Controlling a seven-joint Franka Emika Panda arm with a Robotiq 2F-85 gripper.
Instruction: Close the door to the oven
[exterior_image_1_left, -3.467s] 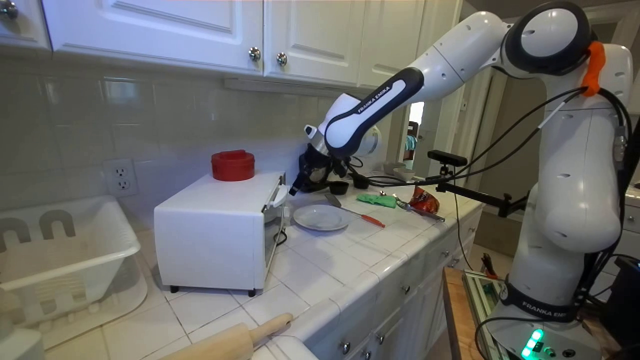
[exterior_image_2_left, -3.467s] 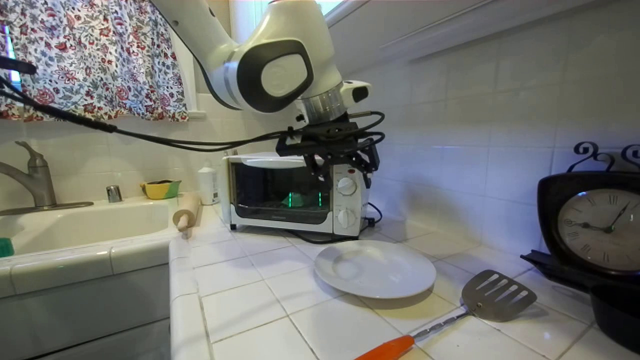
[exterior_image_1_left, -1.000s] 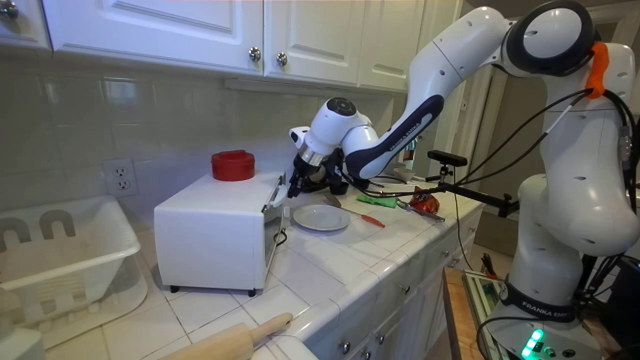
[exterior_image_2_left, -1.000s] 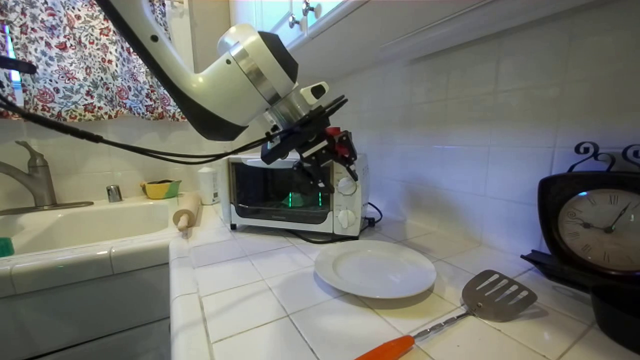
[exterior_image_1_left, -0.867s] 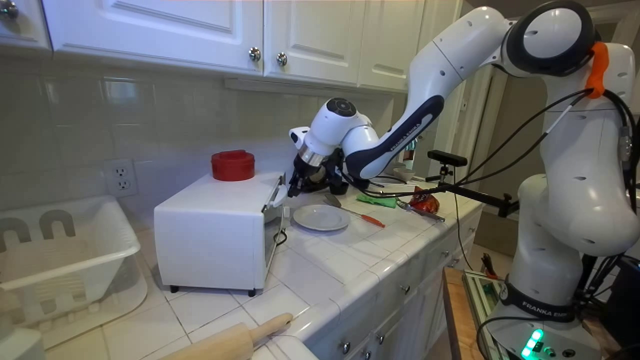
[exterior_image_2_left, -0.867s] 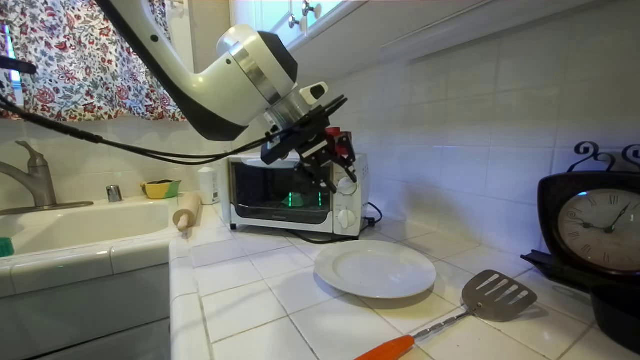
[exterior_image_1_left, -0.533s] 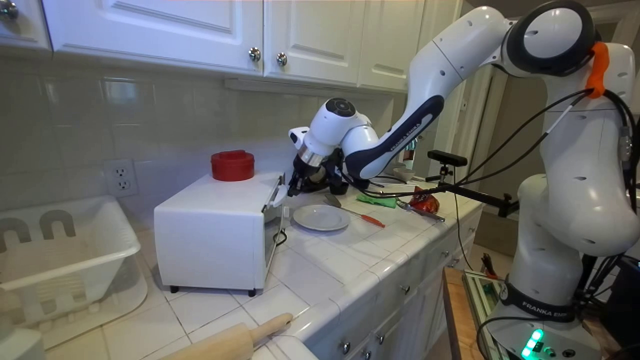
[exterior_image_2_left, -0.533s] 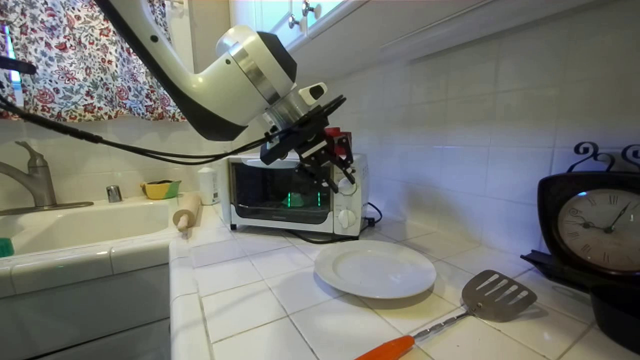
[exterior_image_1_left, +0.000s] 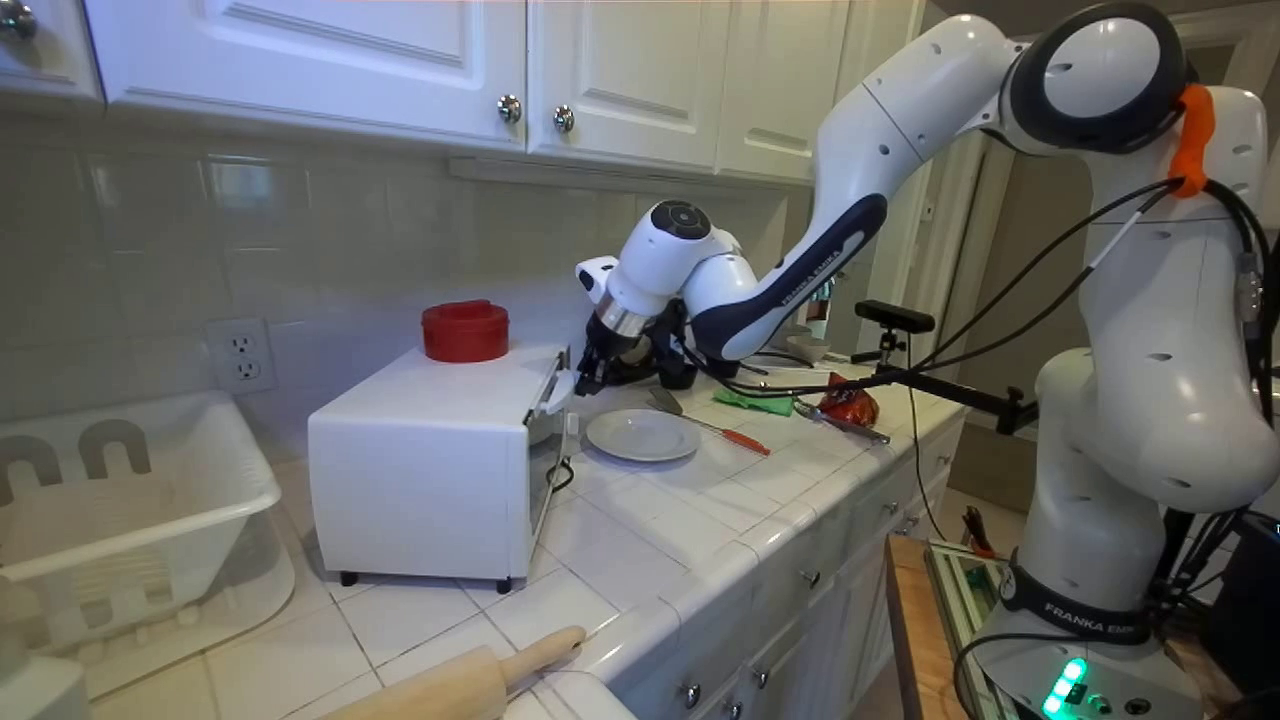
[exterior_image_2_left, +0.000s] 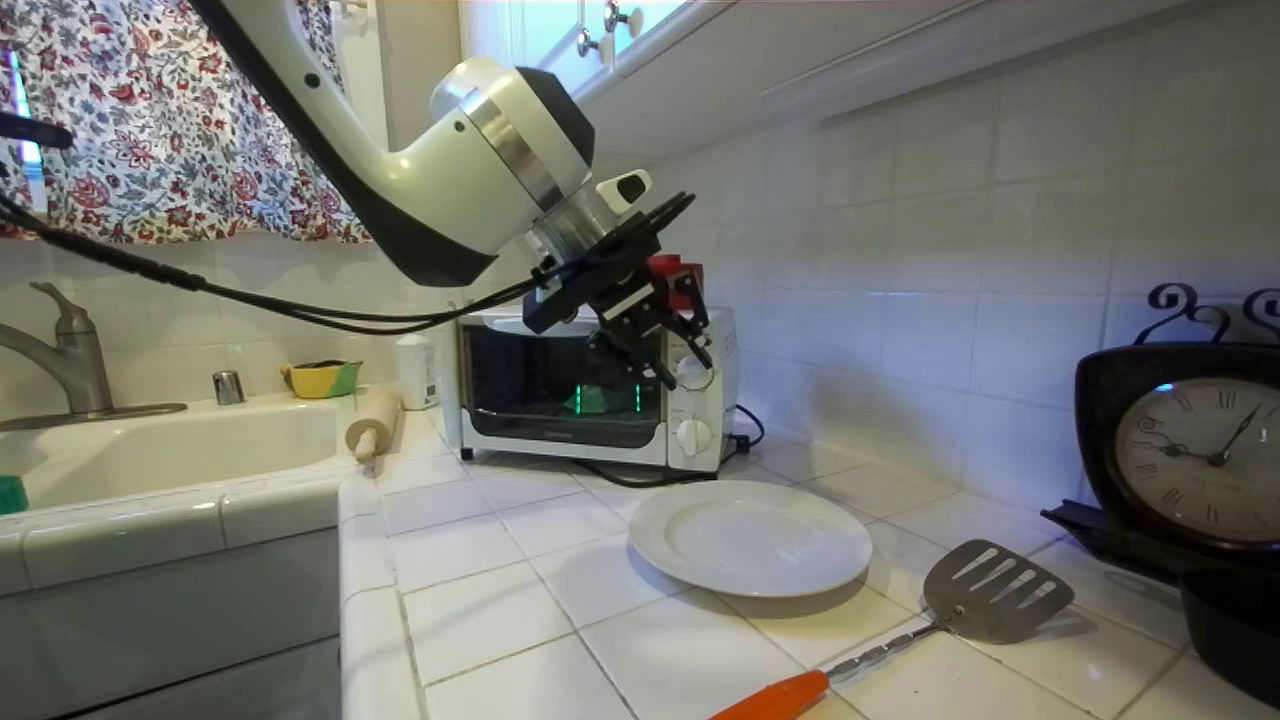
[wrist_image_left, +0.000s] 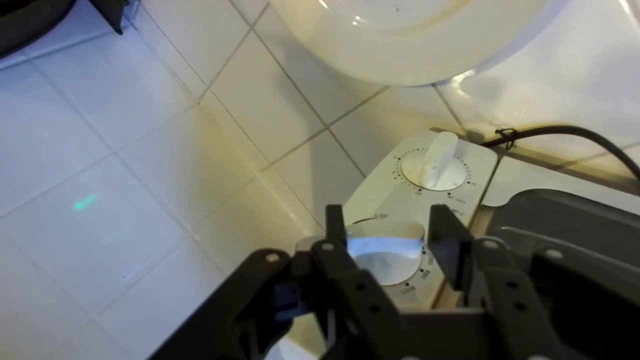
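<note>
Oven (exterior_image_1_left: 420, 490): countertop type, white, box-shaped, set on a tiled counter (exterior_image_2_left: 490, 600); red container (exterior_image_1_left: 466, 335) on its roof. Door (exterior_image_2_left: 555, 380): dark glass in a white frame, at the oven's front, next to the control panel (exterior_image_2_left: 690, 406); white handle (exterior_image_1_left: 560, 391) along its top edge. Position of door: upright or nearly so; in an exterior view its top seems to lean slightly outward, so a short push is judged outstanding, though full closure cannot be told. Gripper (wrist_image_left: 389, 220): black, fingers (wrist_image_left: 336, 224) parted, nothing grasped; placed before the control panel, the upper knob (wrist_image_left: 385, 270) showing between the fingers in the wrist view; contact with the knob cannot be told. Step in hand, as judged: bringing the gripper to the door for the closing push. Recommended handling: back off from the panel first, so that neither finger turns the knob; shift across to the handle; bring the fingers together for one blunt contact; press near the handle's middle, slowly, inward and slightly upward, the hinge presumably lying along the lower edge. Cautions: moderate force, since the oven may slide on the tile and unsettle the container; white plate (exterior_image_2_left: 750, 540), near the oven's front, to be cleared on any low approach.
</note>
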